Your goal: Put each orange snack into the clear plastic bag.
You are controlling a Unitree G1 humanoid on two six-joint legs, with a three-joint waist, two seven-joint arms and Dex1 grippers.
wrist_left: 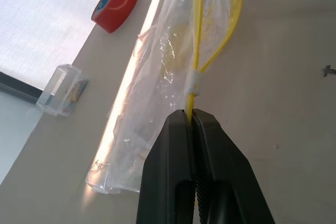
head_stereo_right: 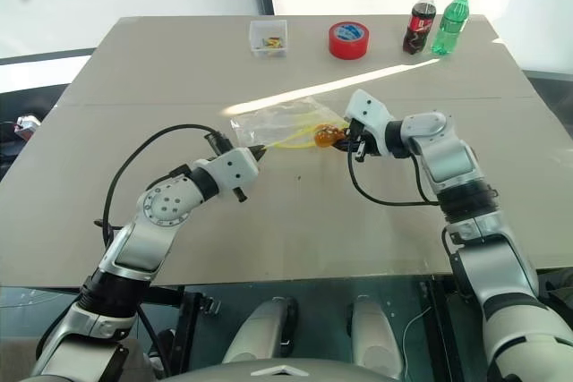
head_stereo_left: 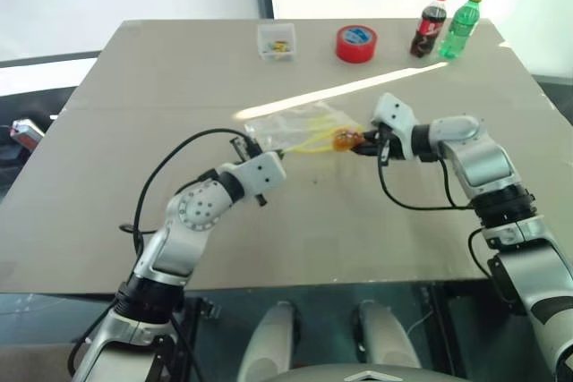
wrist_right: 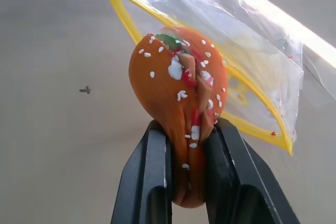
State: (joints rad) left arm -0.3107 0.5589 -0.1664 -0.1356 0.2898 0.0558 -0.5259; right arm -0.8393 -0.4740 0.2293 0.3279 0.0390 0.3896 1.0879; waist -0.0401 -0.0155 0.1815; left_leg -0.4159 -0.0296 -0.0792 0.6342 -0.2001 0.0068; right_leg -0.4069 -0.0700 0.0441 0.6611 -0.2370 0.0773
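Observation:
The clear plastic bag (head_stereo_left: 291,123) lies mid-table with its yellow strip (wrist_left: 198,35) raised off the surface. My left gripper (wrist_left: 190,115) is shut on that strip and holds the bag's mouth up. An orange snack (wrist_right: 178,98), oval with white specks and a red-green patch, sits between the fingers of my right gripper (wrist_right: 189,125), which is shut on it. The snack (head_stereo_left: 345,140) hangs just above the table at the bag's mouth, against the yellow edge. The right gripper (head_stereo_left: 363,144) reaches in from the right, opposite the left gripper (head_stereo_left: 276,151).
At the table's far side stand a small clear box (head_stereo_left: 276,40), a red tape roll (head_stereo_left: 356,43), a cola bottle (head_stereo_left: 431,22) and a green bottle (head_stereo_left: 460,24). A bright sun stripe crosses the table (head_stereo_left: 134,221) behind the bag.

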